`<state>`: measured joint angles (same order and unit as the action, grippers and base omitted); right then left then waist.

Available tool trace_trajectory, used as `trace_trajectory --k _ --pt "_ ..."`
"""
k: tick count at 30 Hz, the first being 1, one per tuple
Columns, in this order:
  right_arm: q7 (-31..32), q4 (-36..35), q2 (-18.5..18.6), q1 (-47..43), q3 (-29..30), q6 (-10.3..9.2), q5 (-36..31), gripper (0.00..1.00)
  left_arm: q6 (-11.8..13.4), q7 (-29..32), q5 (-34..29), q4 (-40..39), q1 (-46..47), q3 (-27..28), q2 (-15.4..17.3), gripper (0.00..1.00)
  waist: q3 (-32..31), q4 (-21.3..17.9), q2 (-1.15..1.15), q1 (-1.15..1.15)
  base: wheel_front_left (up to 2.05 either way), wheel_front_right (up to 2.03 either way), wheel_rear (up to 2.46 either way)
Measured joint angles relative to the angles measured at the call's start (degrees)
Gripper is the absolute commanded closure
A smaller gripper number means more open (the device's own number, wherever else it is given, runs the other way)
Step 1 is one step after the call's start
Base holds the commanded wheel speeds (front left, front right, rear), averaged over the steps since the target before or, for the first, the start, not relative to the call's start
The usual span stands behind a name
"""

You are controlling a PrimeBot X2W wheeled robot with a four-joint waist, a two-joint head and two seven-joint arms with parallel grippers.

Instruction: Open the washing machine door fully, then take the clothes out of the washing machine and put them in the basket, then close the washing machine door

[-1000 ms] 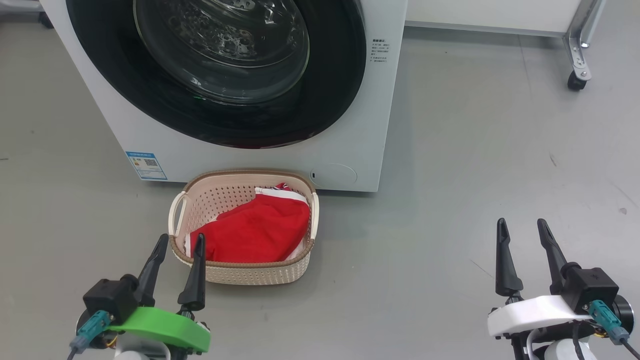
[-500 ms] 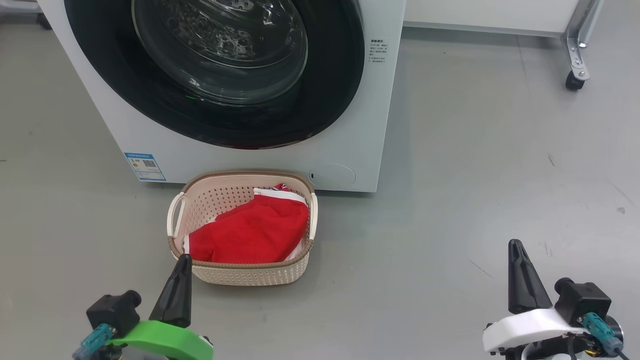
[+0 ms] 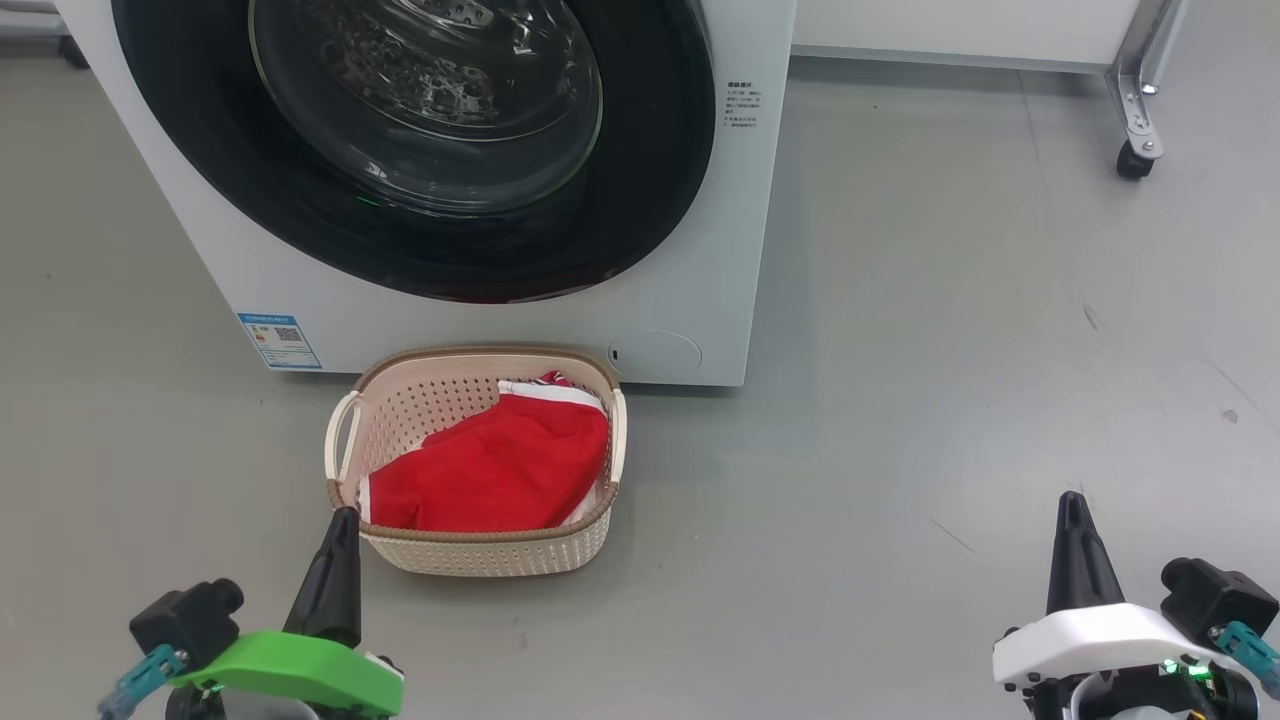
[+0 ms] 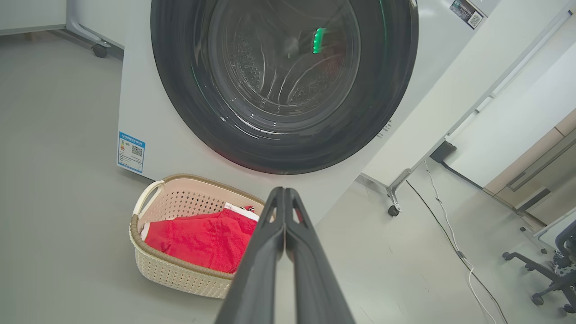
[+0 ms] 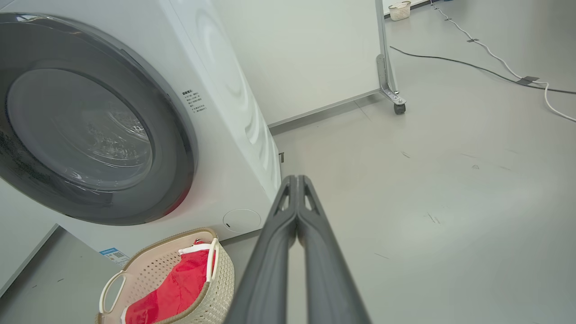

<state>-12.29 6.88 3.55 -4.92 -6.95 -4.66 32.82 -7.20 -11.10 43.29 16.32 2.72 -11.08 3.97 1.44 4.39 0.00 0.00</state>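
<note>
I see the big white washing machine [image 3: 700, 300] in front of me on the grey floor [image 3: 900, 400]. The washing machine door [image 3: 420, 130] is closed flat against its front, with the black ring all around the round glass. Through the glass I see the shiny drum, but the glare makes it hard to tell what lies inside. The little cream basket [image 3: 480, 548] sits on the floor just in front of the machine, below the door and next to the small blue label [image 3: 279, 341]. The red clothes [image 3: 490, 475] lie inside the basket, with a bit of white trim showing at the back. My left gripper [image 3: 340, 530] is low, just beside the basket's near left corner, its two fingers pressed together on nothing. My right gripper [image 3: 1074, 515] is far off to the right over bare floor, pinched closed and empty too.
</note>
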Motion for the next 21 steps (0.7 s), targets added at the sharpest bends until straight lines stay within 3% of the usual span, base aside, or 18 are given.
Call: trace_trajectory --k 21 --pt "4.27 1.32 0.24 1.11 2.76 2.3 16.18 1.0 0.0 4.22 12.89 -0.15 0.0 3.5 -0.07 1.0 -0.3 -1.11 0.0 0.0 0.0 0.0 0.0"
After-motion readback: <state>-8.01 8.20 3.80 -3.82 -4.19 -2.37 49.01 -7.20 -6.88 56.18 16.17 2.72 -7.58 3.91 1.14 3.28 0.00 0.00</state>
